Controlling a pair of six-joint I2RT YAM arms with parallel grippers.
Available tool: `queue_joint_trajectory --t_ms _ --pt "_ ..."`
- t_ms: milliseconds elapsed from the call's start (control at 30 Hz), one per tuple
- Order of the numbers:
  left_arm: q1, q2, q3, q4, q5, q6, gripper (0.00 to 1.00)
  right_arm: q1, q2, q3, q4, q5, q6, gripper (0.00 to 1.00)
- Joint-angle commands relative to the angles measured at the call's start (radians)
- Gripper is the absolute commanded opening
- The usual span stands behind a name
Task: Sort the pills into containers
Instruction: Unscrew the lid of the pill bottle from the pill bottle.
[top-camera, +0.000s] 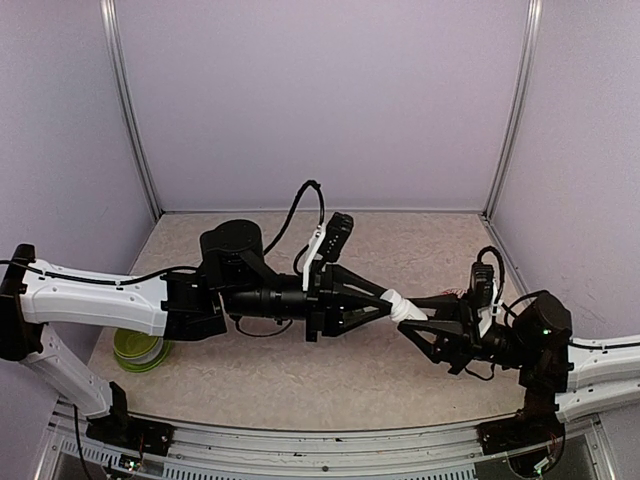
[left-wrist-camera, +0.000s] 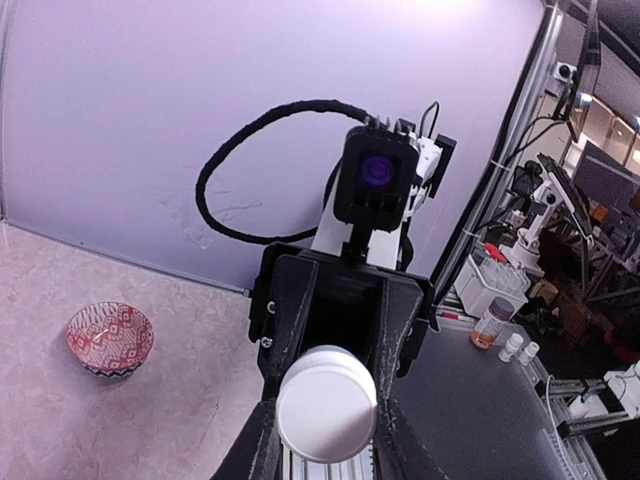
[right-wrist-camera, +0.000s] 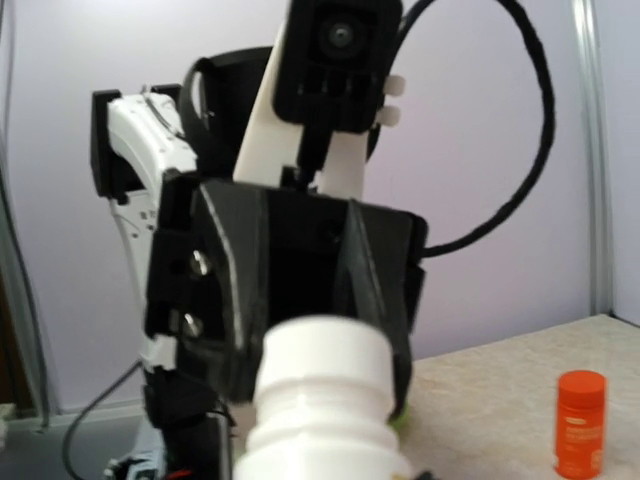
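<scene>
A white pill bottle (top-camera: 404, 307) is held in mid-air between both arms above the table's middle. My left gripper (top-camera: 384, 302) is shut on its cap end; the round white cap (left-wrist-camera: 327, 403) sits between my left fingers (left-wrist-camera: 246, 452). My right gripper (top-camera: 426, 323) is shut on the bottle's body from the other side. In the right wrist view the bottle's neck and cap (right-wrist-camera: 325, 365) point into the black left gripper (right-wrist-camera: 290, 270). The dark green container strip and the pills are out of view.
A lime-green bowl (top-camera: 140, 350) stands on the table (top-camera: 300, 375) under the left arm. A red patterned bowl (left-wrist-camera: 110, 338) sits on the table behind the right gripper. An orange-red bottle (right-wrist-camera: 580, 425) stands upright on the table.
</scene>
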Motion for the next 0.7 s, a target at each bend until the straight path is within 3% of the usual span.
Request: queue_joint_trajectory --t_ms 0,233,667 --pt "-0.006 -0.020 0.027 -0.007 -0.096 -0.103 0.17 0.001 -0.054 -0.031 -0.051 0.073 -0.047 0.06" --pt "-0.005 -0.013 0.020 -0.009 -0.166 -0.227 0.17 0.000 -0.101 -0.023 -0.155 0.143 -0.129 0.06" --pt "0.052 -0.077 -0.088 -0.168 -0.425 -0.115 0.18 0.001 -0.177 -0.054 -0.188 0.176 -0.119 0.06"
